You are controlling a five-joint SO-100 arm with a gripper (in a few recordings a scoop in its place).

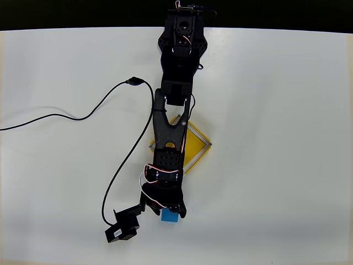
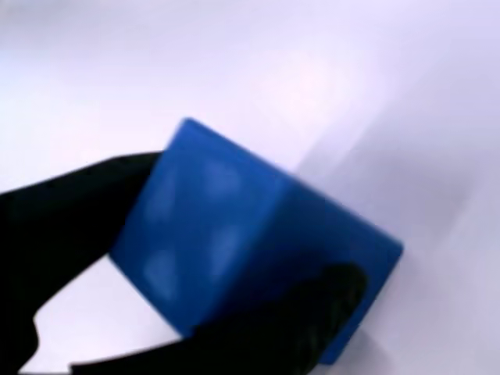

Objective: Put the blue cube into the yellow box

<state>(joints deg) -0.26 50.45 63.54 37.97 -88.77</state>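
Plain white table, bright and glossy, with a dark band beyond its far edge at the top of the overhead view. A black cable snakes in from the left to the arm. The black arm reaches from its base at the top edge down the middle of the table.

Blue cube sits at the arm's tip, low in the overhead view. Wrist view: the gripper has the cube between its dark fingers, one against the left face, the other across the lower right edge. It is not pinched yet, cube tilted with a corner up. Whether it is off the table cannot be told.

Yellow box lies under the arm's forearm, turned like a diamond, about half hidden. It is up the picture from the cube, back toward the arm's base, and well apart from it. The cube has no long axis to mind.

Judgement: the coming move is closing on the cube, then a pull-back toward the base, then a drop over the box's exposed right half. Open table on all sides; only the cable to the left could snag.
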